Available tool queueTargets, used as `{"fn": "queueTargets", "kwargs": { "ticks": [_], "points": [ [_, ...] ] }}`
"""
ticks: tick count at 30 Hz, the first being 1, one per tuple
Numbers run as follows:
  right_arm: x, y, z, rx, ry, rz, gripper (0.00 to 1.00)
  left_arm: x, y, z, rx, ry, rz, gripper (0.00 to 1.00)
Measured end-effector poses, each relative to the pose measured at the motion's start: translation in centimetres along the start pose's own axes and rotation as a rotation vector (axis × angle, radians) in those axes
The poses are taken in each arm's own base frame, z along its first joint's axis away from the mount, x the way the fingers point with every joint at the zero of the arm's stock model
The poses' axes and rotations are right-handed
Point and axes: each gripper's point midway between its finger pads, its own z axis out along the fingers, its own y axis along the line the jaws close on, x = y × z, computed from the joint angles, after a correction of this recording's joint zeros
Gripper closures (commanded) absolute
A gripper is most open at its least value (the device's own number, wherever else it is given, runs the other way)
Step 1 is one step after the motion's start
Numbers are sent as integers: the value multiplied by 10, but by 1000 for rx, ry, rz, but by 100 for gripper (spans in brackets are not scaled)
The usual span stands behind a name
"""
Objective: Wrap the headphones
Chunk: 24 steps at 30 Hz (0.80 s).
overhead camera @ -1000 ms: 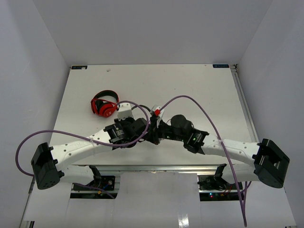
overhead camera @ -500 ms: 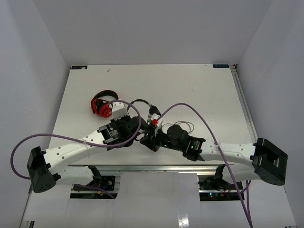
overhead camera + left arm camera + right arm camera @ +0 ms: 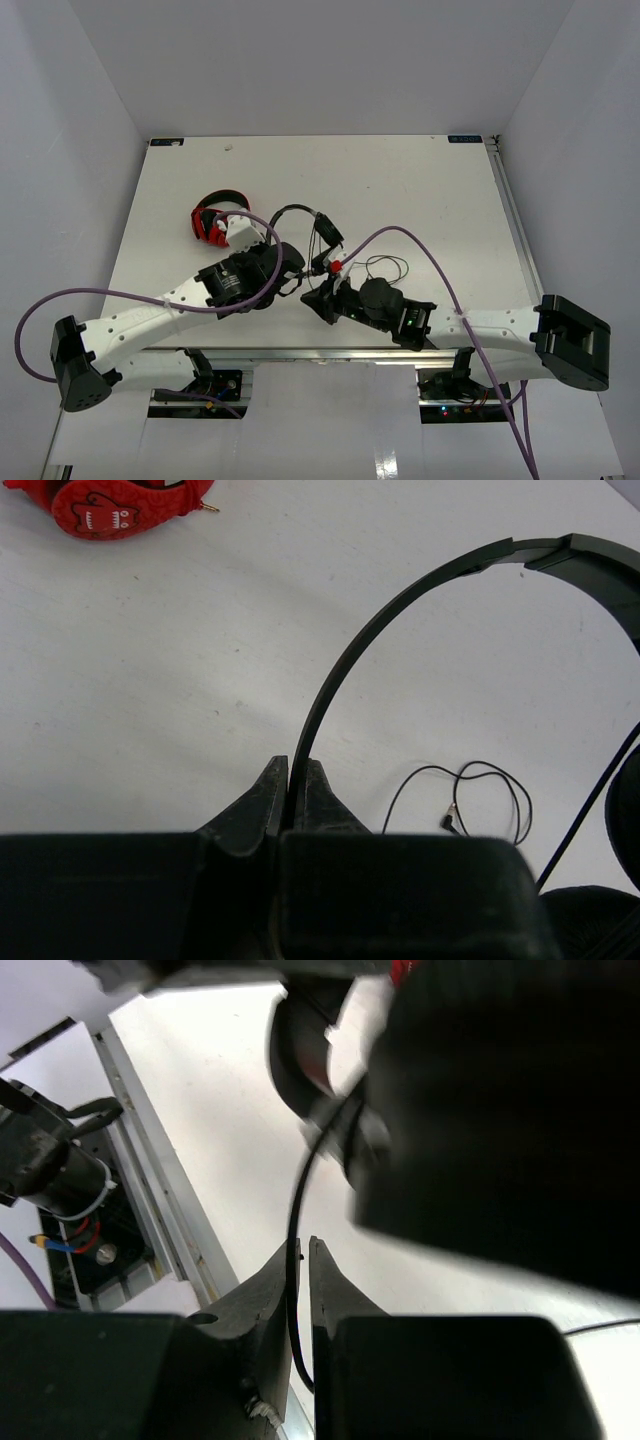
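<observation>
Winding the cable [image 3: 292, 1210] round the headphones [image 3: 292, 209] looks like the step in hand, and it calls for one arm to anchor and the other to feed. In the left wrist view the left gripper [image 3: 292, 772] is clenched on the thin headband [image 3: 400, 598], which rises from bottom centre and arcs to the upper right. That grip looks sound, though so thin a band could swivel in it, so the left arm is best held quiet. In the right wrist view the right gripper [image 3: 298, 1248], at bottom centre, is closed to a narrow slit with the cable running up between its fingers toward a blurred dark shape at the top. I judge it a loose grasp that would let the cable slide. Good winding wants light tension, each turn laid beside the last, and the slack watched: a loose loop ending in the plug [image 3: 447, 823] lies on the table [image 3: 150, 680] at lower right of the left wrist view. From above, the headphones sit mid-frame between the arms, with the red headphones [image 3: 212, 222] just to their left; steer clear of those.
</observation>
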Motion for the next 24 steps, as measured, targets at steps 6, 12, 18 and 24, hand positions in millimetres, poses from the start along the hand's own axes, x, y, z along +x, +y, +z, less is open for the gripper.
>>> {"fn": "queueTargets", "kwargs": {
  "ticks": [6,12,18,24],
  "points": [
    [4,-7,-3,19,-37,-19,83,1,-6,-4,26,24,-43,100],
    [0,-10,-5,15,-95,-45,82,4,-11,-7,48,51,-76,100],
    [-4,-14,-6,24,-158,-58,81,-2,-12,-14,81,63,-110,100],
    [8,-20,-3,37,-152,-85,75,-9,-18,-23,126,73,-174,100]
  ]
}}
